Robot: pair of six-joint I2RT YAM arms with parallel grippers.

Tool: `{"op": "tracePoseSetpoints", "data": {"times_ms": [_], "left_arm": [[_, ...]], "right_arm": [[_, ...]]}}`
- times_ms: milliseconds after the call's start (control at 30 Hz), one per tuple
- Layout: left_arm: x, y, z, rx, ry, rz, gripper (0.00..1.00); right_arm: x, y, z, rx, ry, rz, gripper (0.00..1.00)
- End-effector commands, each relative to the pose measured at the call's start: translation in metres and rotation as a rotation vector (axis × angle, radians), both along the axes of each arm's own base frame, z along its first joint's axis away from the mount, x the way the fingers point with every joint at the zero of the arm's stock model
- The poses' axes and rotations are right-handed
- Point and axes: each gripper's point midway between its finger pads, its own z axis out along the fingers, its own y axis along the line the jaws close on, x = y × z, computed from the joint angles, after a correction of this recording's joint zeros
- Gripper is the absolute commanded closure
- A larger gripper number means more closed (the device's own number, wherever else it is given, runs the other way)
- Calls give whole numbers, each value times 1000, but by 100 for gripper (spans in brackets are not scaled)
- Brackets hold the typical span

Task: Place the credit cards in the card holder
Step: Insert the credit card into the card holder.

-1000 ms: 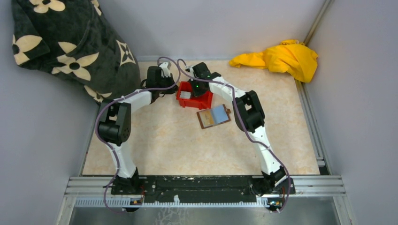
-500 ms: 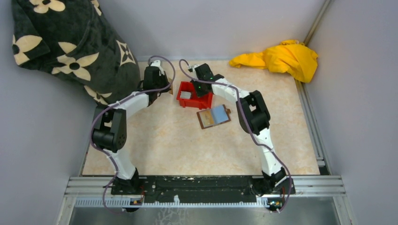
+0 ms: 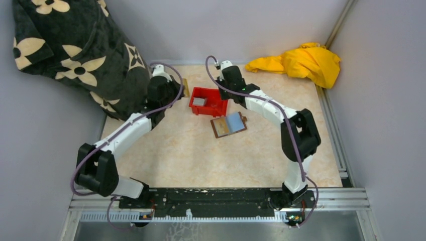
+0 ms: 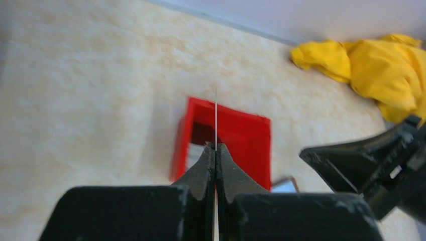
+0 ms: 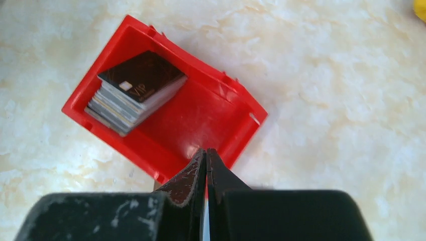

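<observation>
The red bin [image 3: 208,102] holds a stack of credit cards [image 5: 135,90] with a dark card on top. My left gripper [image 4: 216,146] is shut on one thin credit card [image 4: 216,115], seen edge-on and sticking out past the fingertips. In the top view this gripper [image 3: 178,88] hangs just left of the bin. My right gripper [image 5: 206,150] is shut, with nothing clearly held, over the bin's rim [image 5: 241,100]; from above it [image 3: 224,86] sits at the bin's back right. The brown card holder [image 3: 229,124] lies open in front of the bin, a light blue card [image 3: 234,121] in it.
A crumpled yellow cloth [image 3: 301,61] lies in the back right corner. A black flower-patterned blanket [image 3: 75,50] bulges over the back left, close to my left arm. Grey walls enclose the beige table [image 3: 201,155] on three sides.
Both grippers have drawn away from the red bin. The left one swung back and left with the card. The right one moved back and to the right.
</observation>
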Motion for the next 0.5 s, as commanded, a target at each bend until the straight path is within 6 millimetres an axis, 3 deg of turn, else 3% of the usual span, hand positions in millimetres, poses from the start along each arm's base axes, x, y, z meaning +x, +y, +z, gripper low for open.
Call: {"op": "tracePoseSetpoints", "data": {"times_ms": [0,100,167,233,333,467], "left_arm": [[-49,-48,-22,-86,83,-87,100],[-85,-79,-38,-136,123,-141,100],[-104,-92,-51,-159,152,-161,100],[-121,-104,-66,-180,182,-180,100],[-133,-115,-83,-197,205,-190,100],[-134,-126,-101,-205,237,-197,100]], "right_arm": [[-11,-29,27,43,-63,-124,95],[-31,-42,19,61,-44,-159,90],[-43,-52,19,67,-34,-181,87],[-54,-59,6,59,-5,-196,86],[-65,-68,-13,46,29,-219,85],[-71,-80,-30,14,49,-266,84]]}}
